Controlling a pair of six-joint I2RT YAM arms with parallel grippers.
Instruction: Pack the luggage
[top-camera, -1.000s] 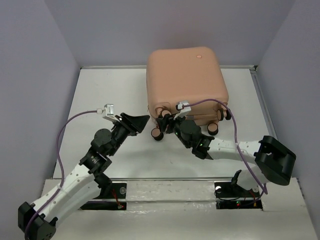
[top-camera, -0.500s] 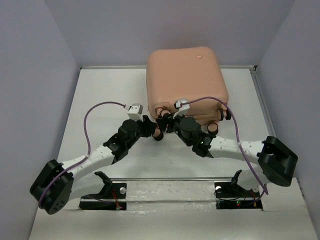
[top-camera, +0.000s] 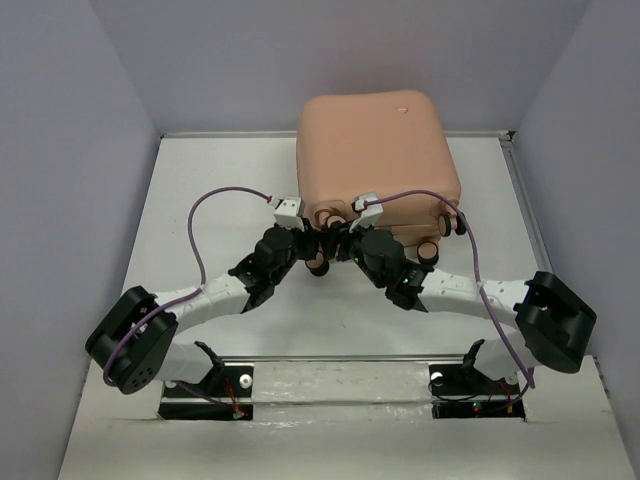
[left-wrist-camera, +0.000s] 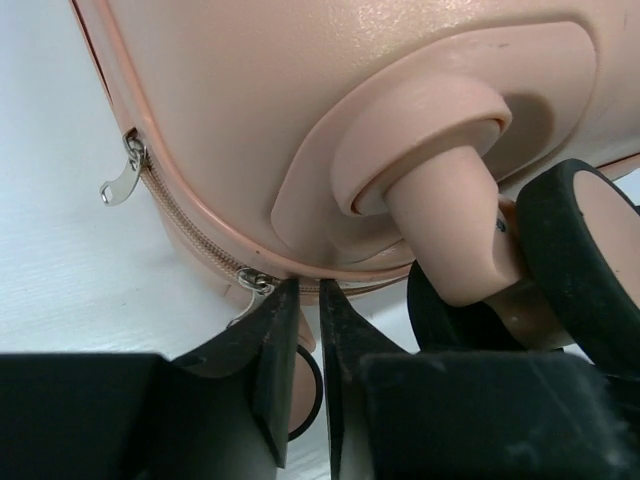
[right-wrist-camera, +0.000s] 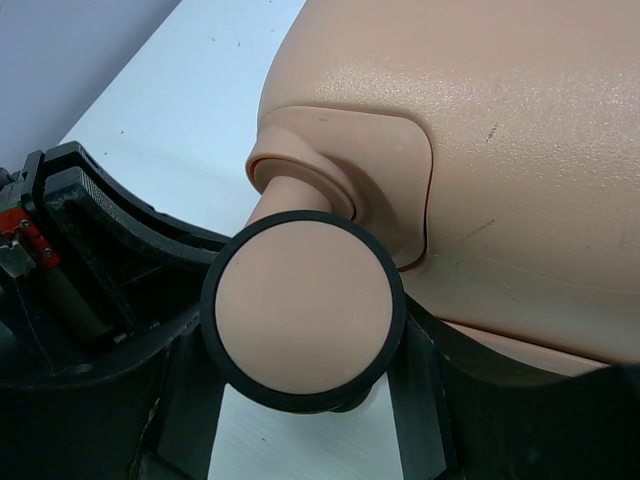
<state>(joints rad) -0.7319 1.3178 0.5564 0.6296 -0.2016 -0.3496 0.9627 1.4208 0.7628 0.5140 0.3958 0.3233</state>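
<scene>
Left pincer (left-wrist-camera: 308, 292) is seen nearly closed beside a zip pull (left-wrist-camera: 252, 284); right pincer (top-camera: 343, 241) is spread about a wheel (right-wrist-camera: 303, 312), grip cannot be told. Luggage (top-camera: 375, 150) is laid far on the bench (top-camera: 220, 190). Shell is judged stiff, slick, bulky; zip pull is favoured as hold.

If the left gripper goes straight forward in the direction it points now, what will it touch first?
Most likely the zipper seam along the edge of the large peach-pink hard-shell suitcase, directly ahead of the left gripper. They look almost touching, though depth is unclear.
</scene>
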